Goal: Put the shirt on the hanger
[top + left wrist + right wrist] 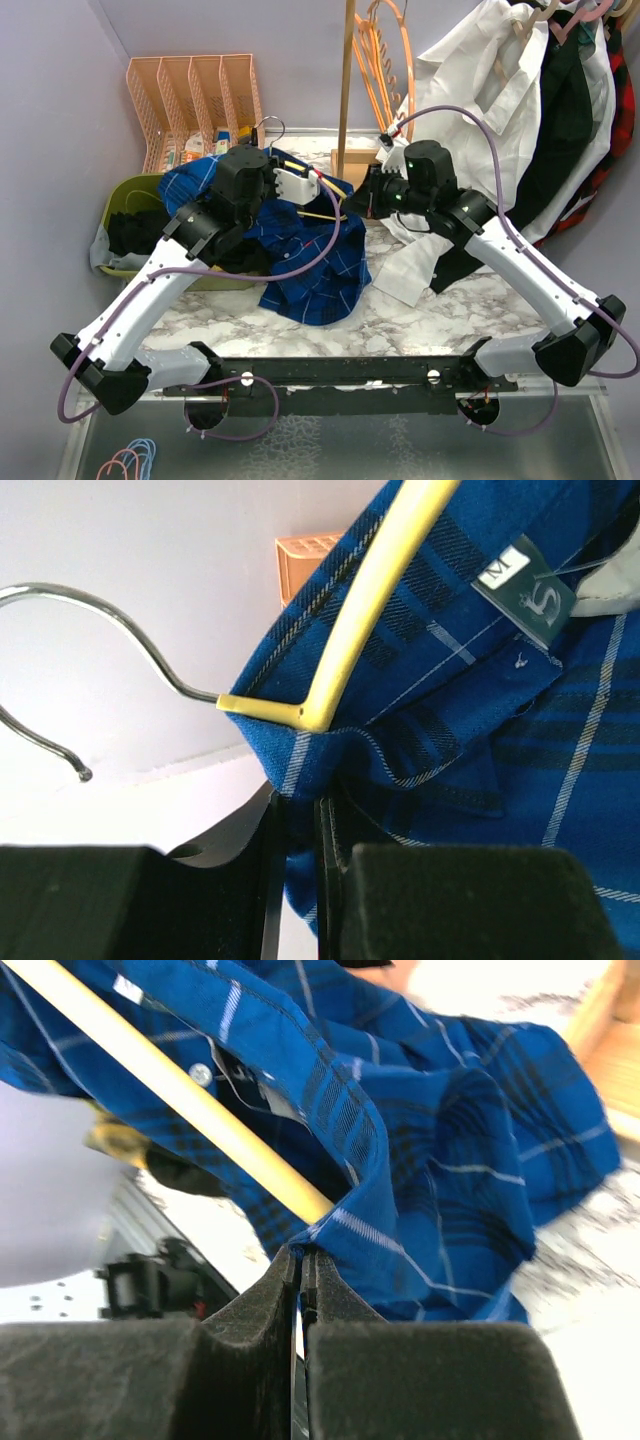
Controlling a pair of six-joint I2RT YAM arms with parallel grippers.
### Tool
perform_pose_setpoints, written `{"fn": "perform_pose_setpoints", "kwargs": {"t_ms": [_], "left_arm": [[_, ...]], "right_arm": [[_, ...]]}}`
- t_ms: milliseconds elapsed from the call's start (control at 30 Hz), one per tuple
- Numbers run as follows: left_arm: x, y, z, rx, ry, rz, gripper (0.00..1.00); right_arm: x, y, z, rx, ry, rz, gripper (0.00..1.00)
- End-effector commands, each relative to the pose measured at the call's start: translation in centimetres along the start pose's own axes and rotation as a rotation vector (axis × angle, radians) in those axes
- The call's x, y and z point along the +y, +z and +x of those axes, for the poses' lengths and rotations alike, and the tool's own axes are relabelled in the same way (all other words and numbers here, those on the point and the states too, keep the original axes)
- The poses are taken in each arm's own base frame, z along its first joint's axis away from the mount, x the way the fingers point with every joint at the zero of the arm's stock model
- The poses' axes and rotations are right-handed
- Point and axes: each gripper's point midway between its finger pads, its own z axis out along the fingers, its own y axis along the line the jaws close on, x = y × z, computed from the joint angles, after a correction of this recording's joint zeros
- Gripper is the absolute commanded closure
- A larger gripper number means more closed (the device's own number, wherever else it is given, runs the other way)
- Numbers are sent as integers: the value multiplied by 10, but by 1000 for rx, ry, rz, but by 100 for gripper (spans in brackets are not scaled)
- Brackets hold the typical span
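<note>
The blue plaid shirt (310, 262) hangs bunched between my two grippers above the marble table. The yellow hanger (322, 214) runs through it, its metal hook (268, 126) poking up behind the left gripper. My left gripper (283, 187) is shut on the shirt's collar (300, 780), just below the hanger's neck (340, 650); the size label (503, 570) shows. My right gripper (358, 200) is shut on a shirt edge (320, 1235), with the hanger's yellow arm (170, 1095) passing under the cloth beside it.
A green basket (128, 195) with a black garment stands at the left. Orange file racks (195, 100) are behind it. A wooden stand (347, 90) holds orange hangers (385, 60). White and dark garments (500, 110) hang at the right.
</note>
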Motion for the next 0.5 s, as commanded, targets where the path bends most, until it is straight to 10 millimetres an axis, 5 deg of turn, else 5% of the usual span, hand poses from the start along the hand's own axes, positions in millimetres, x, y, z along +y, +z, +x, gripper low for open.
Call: {"fn": "perform_pose_setpoints", "kwargs": {"t_ms": [0,233,467], "left_arm": [[19,-21,-21,-125,-269,-9,100],[5,-24,-60,-261,-454,111,100],[3,-53,-103,-481,-648,282,100]], "right_arm": [[55,17,-42,-134,100,-270,99],[81,83,-58,-175,187,-295,99],[90,108,-53,-212,222,-362,99]]}}
